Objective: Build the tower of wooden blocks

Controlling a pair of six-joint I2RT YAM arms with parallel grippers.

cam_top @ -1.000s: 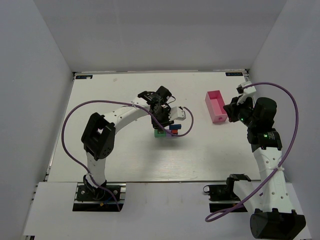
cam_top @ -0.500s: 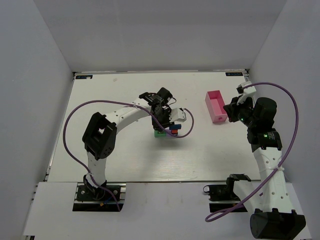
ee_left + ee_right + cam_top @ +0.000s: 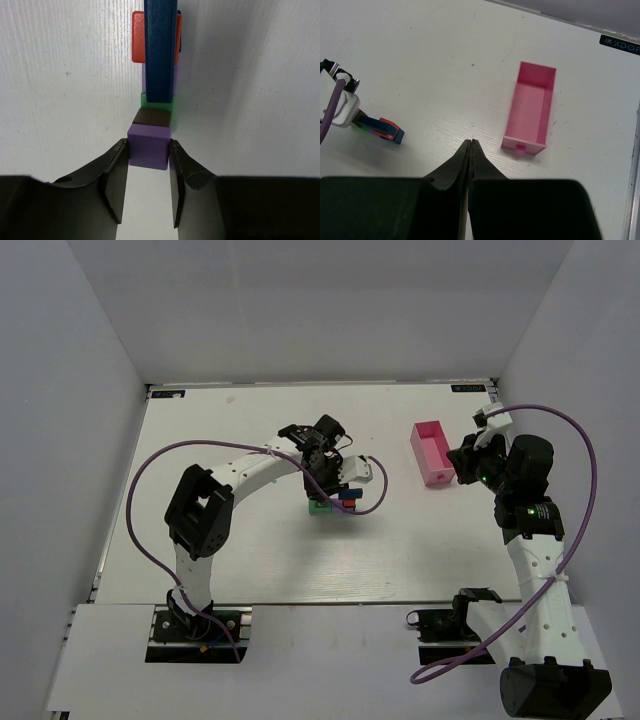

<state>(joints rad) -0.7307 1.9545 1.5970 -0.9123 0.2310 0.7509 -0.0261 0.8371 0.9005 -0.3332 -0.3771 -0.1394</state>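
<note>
Pinching a purple cube [image 3: 148, 152] at the near end of the wood block tower [image 3: 331, 503], the left pincer [image 3: 147, 146] is held above the worktop [image 3: 240, 550], well apart from the pink tray [image 3: 530, 107], on its left-arm side. The tower's long axis runs straight away from this pincer: brown, green, then a dark blue plank [image 3: 160, 50] beside red-orange. The right pincer [image 3: 471, 143], pressed together and empty, hovers near the tray, farther from the tower. From above, the left wrist hides most blocks. The plank's far end is cut off.
</note>
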